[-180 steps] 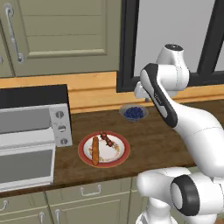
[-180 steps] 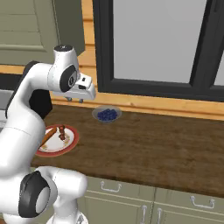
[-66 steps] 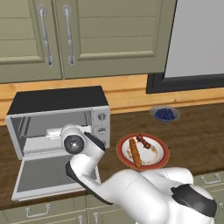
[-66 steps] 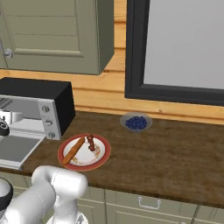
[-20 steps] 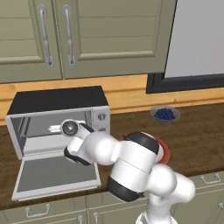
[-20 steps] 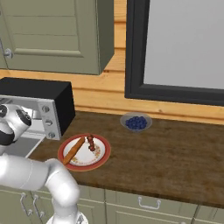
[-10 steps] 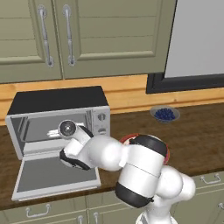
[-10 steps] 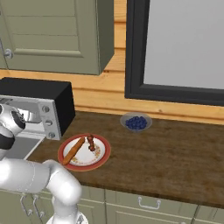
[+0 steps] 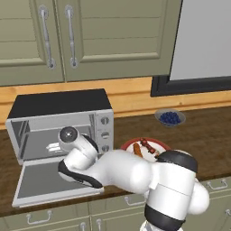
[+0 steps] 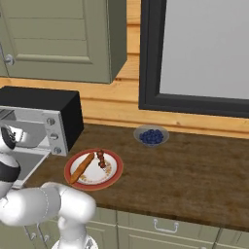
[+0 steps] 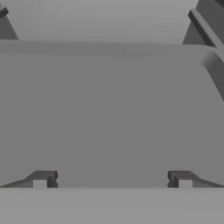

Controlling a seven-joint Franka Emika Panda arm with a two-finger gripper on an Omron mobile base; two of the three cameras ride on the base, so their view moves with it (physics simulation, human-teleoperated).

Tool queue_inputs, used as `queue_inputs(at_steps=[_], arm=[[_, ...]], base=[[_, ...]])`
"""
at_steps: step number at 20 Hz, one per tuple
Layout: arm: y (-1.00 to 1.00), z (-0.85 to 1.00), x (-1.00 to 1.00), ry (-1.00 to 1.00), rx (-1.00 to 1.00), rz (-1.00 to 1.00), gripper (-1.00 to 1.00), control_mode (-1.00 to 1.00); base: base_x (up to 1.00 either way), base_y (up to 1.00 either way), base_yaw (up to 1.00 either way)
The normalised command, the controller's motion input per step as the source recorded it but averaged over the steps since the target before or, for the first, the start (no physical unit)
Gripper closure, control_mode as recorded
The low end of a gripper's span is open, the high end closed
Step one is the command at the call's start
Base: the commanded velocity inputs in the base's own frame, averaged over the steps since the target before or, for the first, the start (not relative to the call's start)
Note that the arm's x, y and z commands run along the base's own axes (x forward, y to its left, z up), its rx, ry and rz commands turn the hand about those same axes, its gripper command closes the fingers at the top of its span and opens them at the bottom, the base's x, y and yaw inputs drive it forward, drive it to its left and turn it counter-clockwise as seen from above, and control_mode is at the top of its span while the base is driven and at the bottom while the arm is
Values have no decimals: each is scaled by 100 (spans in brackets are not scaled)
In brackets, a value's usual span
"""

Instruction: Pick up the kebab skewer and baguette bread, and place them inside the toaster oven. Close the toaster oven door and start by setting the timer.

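Wooden counter (image 10: 194,170) runs under olive cabinets. Since a moment ago the arm has drawn back slightly from the toaster oven (image 9: 58,122), whose door (image 9: 45,182) lies dropped flat. The gripper (image 11: 112,179) is spread wide, holding nothing. Right of it, baguette bread (image 10: 81,168) and kebab skewer (image 10: 101,158) lie on the red-rimmed plate (image 10: 114,171). I see no lettering.

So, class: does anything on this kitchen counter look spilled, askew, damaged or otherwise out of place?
Nothing stands out. The toaster oven sits square with its door dropped open; the baguette and kebab skewer lie neatly on the plate, and the blueberries stay in their bowl.
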Motion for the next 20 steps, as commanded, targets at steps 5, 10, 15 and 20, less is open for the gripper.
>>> queue_inputs(at_steps=[5,10,15,20], arm=[[0,-66,-97,14,3,-3,-100,-100],[2,-45,-86,12,4,-4,-100,-100],[0,-28,-73,11,3,-3,-100,-100],[0,2,-4,1,0,0,-100,-100]], base=[[0,0,0],[0,0,0],[0,0,0],[0,0,0]])
